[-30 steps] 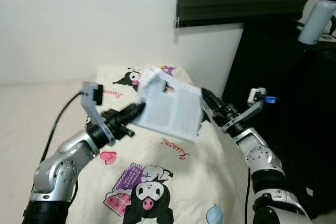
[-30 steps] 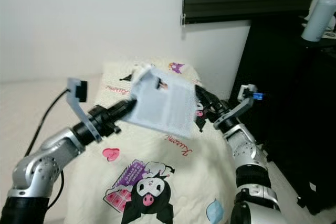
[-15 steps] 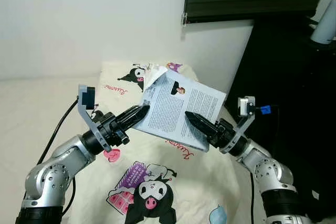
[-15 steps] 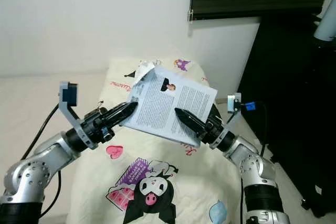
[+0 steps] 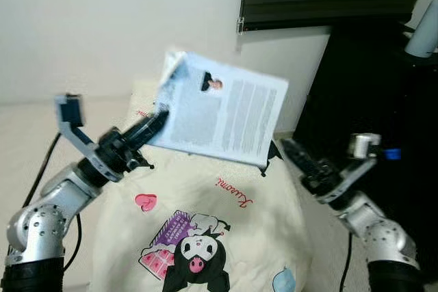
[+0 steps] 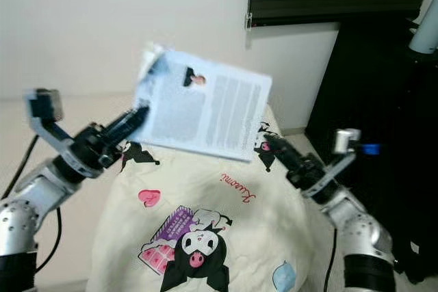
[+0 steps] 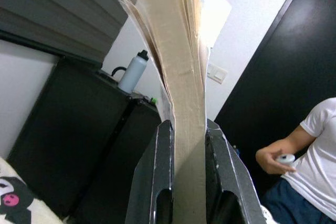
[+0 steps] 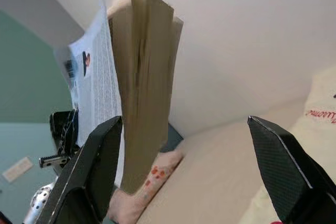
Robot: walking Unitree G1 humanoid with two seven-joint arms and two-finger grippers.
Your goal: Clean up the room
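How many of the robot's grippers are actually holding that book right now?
1. The left gripper clamps the book by its edge, up above the blanket; the right gripper is open, apart from it.

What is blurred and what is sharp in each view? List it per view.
Left and right eye views: the book and both grippers, left and right, are motion-smeared; the cartoon-print bedding stays fairly crisp. Left wrist view: sharp, book page edges brightly lit. Right wrist view: the book's pages soft, near fingers sharp.
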